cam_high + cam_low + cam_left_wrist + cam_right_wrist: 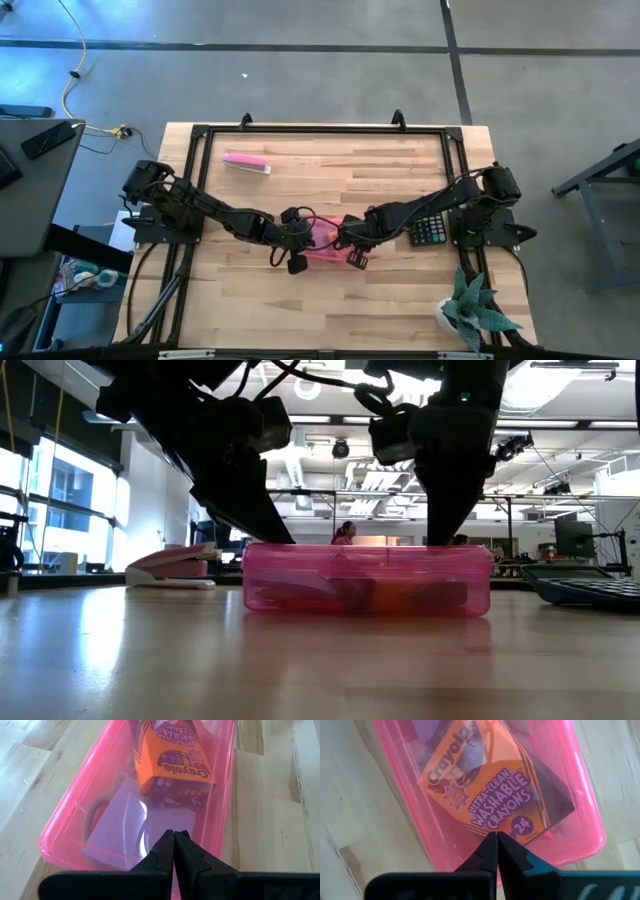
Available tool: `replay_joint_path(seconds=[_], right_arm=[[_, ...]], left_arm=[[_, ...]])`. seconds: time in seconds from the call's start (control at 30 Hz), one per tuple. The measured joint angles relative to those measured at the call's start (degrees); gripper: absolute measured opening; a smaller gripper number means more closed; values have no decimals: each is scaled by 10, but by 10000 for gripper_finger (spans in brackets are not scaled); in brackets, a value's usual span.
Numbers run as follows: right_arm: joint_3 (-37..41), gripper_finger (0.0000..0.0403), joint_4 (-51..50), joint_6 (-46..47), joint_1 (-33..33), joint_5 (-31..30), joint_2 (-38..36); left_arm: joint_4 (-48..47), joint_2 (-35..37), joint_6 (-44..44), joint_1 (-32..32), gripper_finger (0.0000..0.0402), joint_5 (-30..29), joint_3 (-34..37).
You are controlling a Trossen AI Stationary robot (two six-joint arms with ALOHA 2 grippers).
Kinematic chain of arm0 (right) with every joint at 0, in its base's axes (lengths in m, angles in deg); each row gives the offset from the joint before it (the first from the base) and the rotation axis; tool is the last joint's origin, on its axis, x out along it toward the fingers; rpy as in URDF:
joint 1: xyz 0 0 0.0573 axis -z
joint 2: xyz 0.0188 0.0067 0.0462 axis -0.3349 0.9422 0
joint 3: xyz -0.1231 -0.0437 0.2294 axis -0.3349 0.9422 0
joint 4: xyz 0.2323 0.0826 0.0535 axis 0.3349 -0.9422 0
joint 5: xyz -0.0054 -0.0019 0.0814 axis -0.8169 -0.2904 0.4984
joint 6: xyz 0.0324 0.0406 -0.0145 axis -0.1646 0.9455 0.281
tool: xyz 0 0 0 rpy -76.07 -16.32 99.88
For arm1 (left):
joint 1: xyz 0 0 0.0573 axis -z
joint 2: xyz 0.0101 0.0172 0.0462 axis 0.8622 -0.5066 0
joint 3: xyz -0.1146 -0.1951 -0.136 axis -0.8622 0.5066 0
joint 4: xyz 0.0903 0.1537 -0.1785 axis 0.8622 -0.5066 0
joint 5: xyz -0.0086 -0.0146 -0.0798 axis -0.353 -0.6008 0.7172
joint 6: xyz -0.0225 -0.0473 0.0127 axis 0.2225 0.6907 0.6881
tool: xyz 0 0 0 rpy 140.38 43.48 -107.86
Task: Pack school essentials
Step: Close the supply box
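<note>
Pink box (pixel 60 827) holds crayon box (pixel 172 757).

black calculator (pixel 429 231), pink bar (pixel 246 163), perhaps a plant (pixel 476 310)

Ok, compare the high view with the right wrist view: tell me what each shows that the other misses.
Only the high view shows the black calculator, the pink oblong bar, the potted plant and the left gripper at the box's left end. Only the right wrist view shows the Crayola crayon box with its readable label, lying inside under the closed clear lid. Both show the pink plastic box on the wooden table, and the right gripper, fingers shut, at its edge.
</note>
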Motion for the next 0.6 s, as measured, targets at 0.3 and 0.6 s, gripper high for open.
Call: replay_joint_path(seconds=[0.3, 0.6], right_arm=[[0, 0, 10, -4, 11, 5, 7], [-2, 0, 13, -4, 18, 19, 16]], left_arm=[[-15, 1, 10, -1, 0, -9, -1], [-18, -14, 24, -2, 0, -5, -5]])
